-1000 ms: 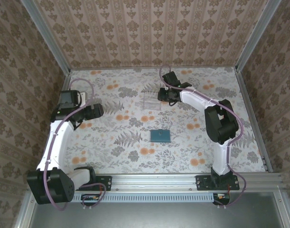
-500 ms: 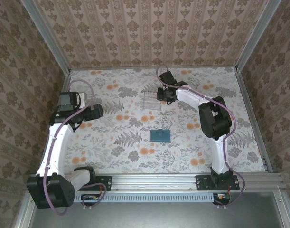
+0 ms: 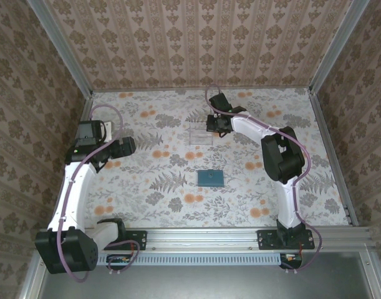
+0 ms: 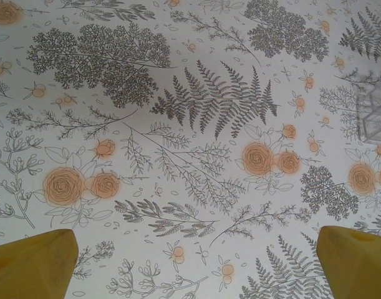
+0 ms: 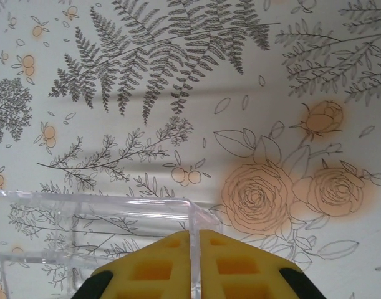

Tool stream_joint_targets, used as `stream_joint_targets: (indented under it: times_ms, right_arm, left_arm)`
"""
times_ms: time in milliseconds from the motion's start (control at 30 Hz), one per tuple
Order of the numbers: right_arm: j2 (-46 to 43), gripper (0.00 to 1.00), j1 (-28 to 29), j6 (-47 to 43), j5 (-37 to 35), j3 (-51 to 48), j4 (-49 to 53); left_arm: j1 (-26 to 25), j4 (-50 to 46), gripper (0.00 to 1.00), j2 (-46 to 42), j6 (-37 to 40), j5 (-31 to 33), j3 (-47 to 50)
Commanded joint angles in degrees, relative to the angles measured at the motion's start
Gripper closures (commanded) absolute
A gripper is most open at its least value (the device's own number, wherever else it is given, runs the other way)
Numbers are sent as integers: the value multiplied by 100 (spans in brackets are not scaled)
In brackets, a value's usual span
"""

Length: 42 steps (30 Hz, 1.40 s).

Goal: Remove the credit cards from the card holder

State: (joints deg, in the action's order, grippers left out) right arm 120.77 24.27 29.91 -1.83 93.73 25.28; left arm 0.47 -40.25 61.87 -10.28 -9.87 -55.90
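The teal card holder (image 3: 211, 178) lies closed and flat near the middle of the table, with no gripper near it. The credit cards are out of view. My right gripper (image 3: 217, 127) is at the far side of the table, at the right end of a transparent plastic tray (image 3: 200, 134). In the right wrist view its yellow fingers (image 5: 159, 261) are shut on the tray's thin clear wall (image 5: 191, 218) at a corner. My left gripper (image 3: 125, 146) hovers over the left of the table, its yellow fingertips (image 4: 34, 261) spread wide over bare tablecloth.
The table carries a floral cloth (image 3: 159, 187) and is walled by patterned panels on three sides. A corner of the clear tray (image 4: 374, 112) shows at the right edge of the left wrist view. The arm bases stand along the near rail (image 3: 202, 240).
The right gripper's fingers have closed onto the tray's wall. The right arm's elbow swung in toward the far side a second ago, then held. The left arm has stayed put.
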Motion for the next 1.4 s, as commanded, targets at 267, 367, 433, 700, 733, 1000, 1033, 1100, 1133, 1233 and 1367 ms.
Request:
stream_joint_targets:
  times_ms: [267,367,433,700,733,1000,1033,1100,1133,1233,1367]
  right_arm:
    - [-863,93,21,-152,-274,-770,372]
    - [-1028,94,16,-153,-318,-984,407]
    - [-1152,94,27,-124,-377,-1122,401]
    - [-1333,90,78,-73,-380,-1363,333]
    - [-1345,90,80,-73,-380,-1366,345]
    - [-1472,87,82,-149,-479,-1263,511]
    - [-1510,86,78,-184,-511,-1244,685]
    - [-1604,84,78,-256,-563,-1217,795]
    - [-1663,83,78,-322,-566,-1204,845]
    - [-1816,77,77,-602,-461,-1227,932]
    - [-2047,66,76,-1624,474,-1367,798]
  left_arm:
    - [39,84,0,-26,123,-25,81]
    - [37,80,0,-25,123,-37,95]
    - [33,94,0,-17,123,-33,93]
    - [38,92,0,1,123,-35,91]
    - [40,88,0,1,123,-33,92]
    - [41,80,0,34,122,-43,89]
    - [40,83,0,32,123,-41,96]
    - [40,85,0,38,119,-42,94]
    - [39,80,0,36,130,-46,94]
    - [41,83,0,36,119,-37,89]
    - [41,87,0,45,123,-43,96]
